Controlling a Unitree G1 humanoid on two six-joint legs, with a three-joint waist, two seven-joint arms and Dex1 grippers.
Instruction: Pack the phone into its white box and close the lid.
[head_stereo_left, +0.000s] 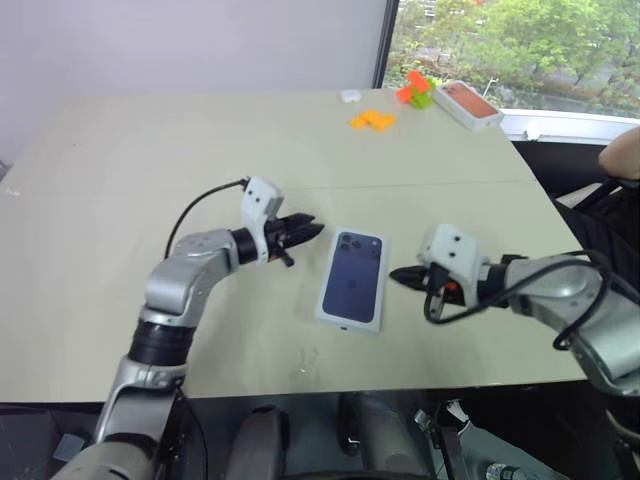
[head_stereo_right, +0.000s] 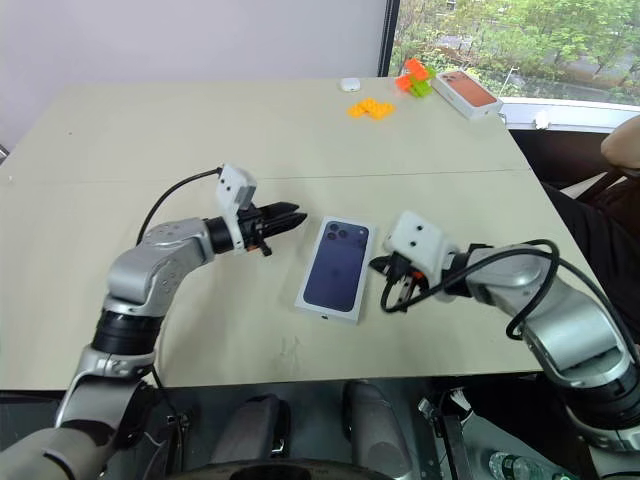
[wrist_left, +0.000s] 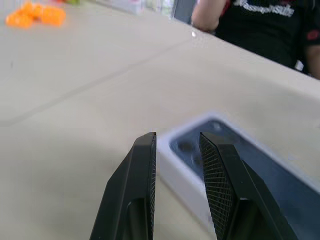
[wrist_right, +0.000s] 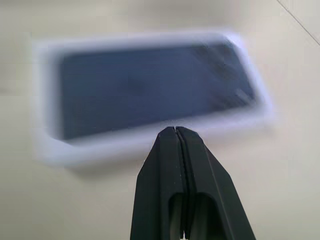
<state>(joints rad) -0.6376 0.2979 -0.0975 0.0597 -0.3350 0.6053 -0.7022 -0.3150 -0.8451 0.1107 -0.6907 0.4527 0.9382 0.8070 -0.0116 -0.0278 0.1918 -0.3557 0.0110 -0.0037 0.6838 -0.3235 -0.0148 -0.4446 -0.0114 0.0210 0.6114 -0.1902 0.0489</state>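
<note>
Your left gripper (head_stereo_left: 308, 230) hovers above the table (head_stereo_left: 120, 160), left of centre, its two black fingers (wrist_left: 145, 170) parted by a narrow gap with nothing between them. It points toward three o'clock, at the far end of the lid (head_stereo_left: 353, 279), and stands just beside it without touching.

At the centre you have the lid lying flat on the table, printed side up: a white rectangle with a dark blue phone picture, its camera lenses at the twelve o'clock end. Its long axis leans slightly, the far end tipped toward one o'clock. You cannot tell from here whether the white box and the phone sit beneath it; the white side wall under the printed top is all that shows.

At three o'clock of the lid your right gripper (head_stereo_left: 400, 274) points toward nine o'clock at the lid's long edge, near it but apart. Its fingers (wrist_right: 175, 165) are pressed together, tips meeting, holding nothing.

Far across the table, toward one o'clock, you see orange blocks (head_stereo_left: 372, 120), then orange and green pieces (head_stereo_left: 414, 88), and a box with orange-red top (head_stereo_left: 470, 103) near the window. A person's arm (head_stereo_left: 620, 152) shows at the right edge.
</note>
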